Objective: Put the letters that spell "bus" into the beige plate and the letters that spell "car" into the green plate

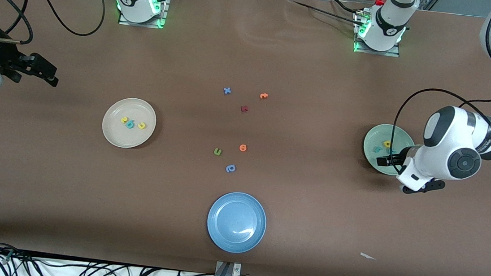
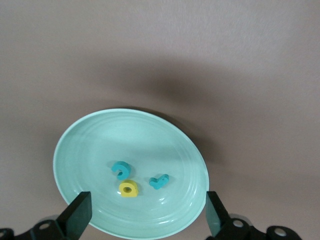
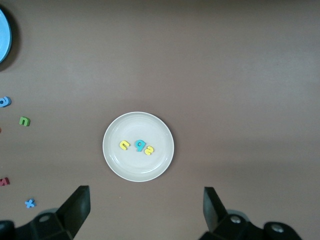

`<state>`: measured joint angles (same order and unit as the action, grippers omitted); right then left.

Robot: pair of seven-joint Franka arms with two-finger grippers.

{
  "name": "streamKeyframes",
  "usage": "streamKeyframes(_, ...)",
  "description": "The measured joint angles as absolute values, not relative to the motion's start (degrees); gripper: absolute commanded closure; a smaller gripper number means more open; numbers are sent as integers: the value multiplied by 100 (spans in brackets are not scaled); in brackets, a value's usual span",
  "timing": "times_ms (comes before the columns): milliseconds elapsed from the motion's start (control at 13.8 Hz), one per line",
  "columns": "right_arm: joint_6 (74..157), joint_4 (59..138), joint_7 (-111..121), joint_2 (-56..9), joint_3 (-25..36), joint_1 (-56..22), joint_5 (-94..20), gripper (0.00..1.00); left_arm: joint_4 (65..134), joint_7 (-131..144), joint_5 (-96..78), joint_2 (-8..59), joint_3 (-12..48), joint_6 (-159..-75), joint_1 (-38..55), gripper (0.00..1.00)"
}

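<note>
Letters "car" (image 2: 135, 180) in green plate (image 2: 90, 140), no brands legible

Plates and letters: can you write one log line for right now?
beige plate: b, u, s in | green plate: c, a, r in | left end effector: open over green plate | right end effector: open, waiting

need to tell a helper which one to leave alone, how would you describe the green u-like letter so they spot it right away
Start at the blue plate, the plate nearest the front camera. Just farther from the camera than it lies a loose cluster of three small foam letters on the bare table. The green u-like letter sits toward the right arm's end of that cluster; the orange letter and the blue-purple p-like letter differ in colour, and it is the only green one.
</note>
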<state>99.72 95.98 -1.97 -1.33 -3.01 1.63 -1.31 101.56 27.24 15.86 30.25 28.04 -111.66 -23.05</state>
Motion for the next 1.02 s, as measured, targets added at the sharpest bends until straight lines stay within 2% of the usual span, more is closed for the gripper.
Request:
streamKeyframes(436, 9972, 9598, -197, -133, -302, 163, -131, 0, 9591, 2535, 1586, 2615, 2853, -11041, -2318, 0)
streamKeyframes(1017, 9972, 9598, -197, -140, -303, 162, -131, 0, 8001, 1380, 1278, 2467, 2969, -9181, -2328, 0)
